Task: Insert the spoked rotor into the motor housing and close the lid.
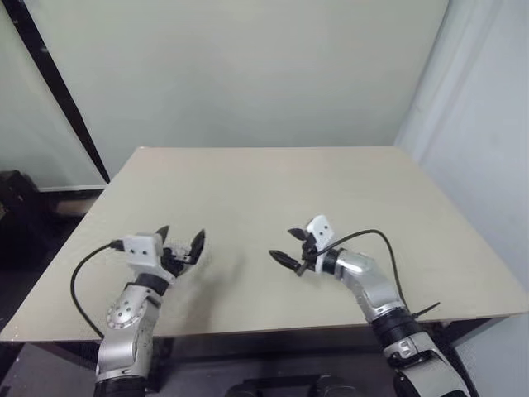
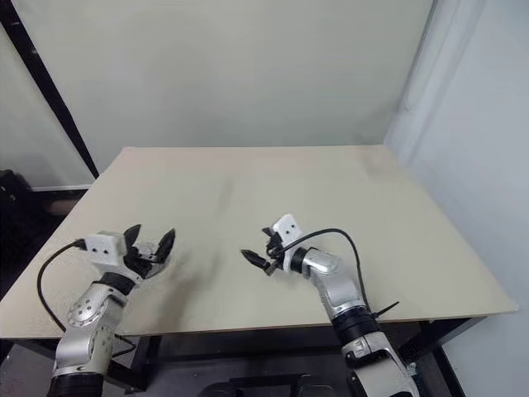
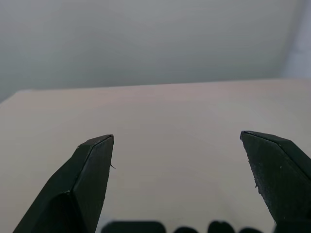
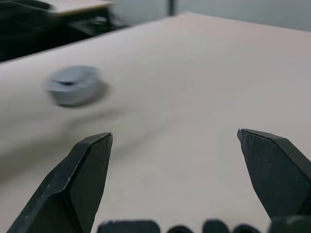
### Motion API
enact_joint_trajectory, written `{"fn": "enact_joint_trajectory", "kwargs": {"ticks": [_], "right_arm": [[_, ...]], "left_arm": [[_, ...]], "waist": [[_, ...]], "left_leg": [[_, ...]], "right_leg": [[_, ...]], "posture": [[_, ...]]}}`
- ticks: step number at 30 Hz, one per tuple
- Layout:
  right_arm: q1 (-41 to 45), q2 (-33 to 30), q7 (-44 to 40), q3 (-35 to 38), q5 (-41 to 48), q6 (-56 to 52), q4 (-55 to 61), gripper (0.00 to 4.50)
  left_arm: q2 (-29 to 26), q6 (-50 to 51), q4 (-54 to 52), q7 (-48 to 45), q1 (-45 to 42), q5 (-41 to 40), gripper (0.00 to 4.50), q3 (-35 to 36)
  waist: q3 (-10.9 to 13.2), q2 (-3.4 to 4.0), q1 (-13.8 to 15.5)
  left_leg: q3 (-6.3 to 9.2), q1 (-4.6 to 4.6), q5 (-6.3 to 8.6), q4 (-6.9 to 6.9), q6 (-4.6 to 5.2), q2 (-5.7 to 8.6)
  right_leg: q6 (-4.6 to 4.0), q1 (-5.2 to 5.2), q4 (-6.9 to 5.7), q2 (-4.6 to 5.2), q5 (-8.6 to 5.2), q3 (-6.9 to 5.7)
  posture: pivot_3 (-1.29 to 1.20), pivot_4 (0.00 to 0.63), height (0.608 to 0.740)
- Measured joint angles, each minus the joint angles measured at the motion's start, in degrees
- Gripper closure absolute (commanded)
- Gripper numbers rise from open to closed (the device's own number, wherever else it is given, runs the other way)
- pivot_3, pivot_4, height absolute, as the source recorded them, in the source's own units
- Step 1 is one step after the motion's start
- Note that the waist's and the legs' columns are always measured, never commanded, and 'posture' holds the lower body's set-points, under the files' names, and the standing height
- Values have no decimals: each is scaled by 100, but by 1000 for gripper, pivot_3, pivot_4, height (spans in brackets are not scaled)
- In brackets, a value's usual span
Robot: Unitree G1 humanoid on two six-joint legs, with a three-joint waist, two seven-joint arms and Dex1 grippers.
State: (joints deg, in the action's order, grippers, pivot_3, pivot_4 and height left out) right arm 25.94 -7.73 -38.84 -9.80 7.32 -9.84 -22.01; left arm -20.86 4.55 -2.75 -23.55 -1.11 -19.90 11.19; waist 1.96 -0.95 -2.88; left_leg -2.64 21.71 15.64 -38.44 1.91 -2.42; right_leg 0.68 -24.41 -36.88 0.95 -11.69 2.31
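Observation:
My left gripper (image 1: 180,240) hovers open over the near left of the beige table (image 1: 273,182), with nothing between its fingers (image 3: 92,165). My right gripper (image 1: 283,245) is open too, near the front middle and pointing toward the left one, and it holds nothing. In the right wrist view a short round grey metal piece (image 4: 74,85) stands on the table ahead of the right gripper's fingers (image 4: 87,170). It is blurred; it looks like the motor housing, and I cannot tell whether the lid is on it. The spoked rotor is out of view.
A pale wall stands behind the table and another along its right side. A black slanted pole (image 1: 62,91) and dark objects (image 1: 16,207) are on the floor at the left. The table's front edge (image 1: 273,331) lies just below both wrists.

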Motion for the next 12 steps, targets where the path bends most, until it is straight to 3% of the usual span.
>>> {"fn": "enact_joint_trajectory", "kwargs": {"ticks": [12], "right_arm": [[-855,-829,585,935,109,-638,729,0]], "left_arm": [[-59,227,58,-788,-421,183,33,-825]], "waist": [[5,17,-4]], "left_leg": [[-6,-4,-2,-7,6,4]], "right_leg": [[-4,4,3,-6,-4,15]], "posture": [[0,0,740]]}}
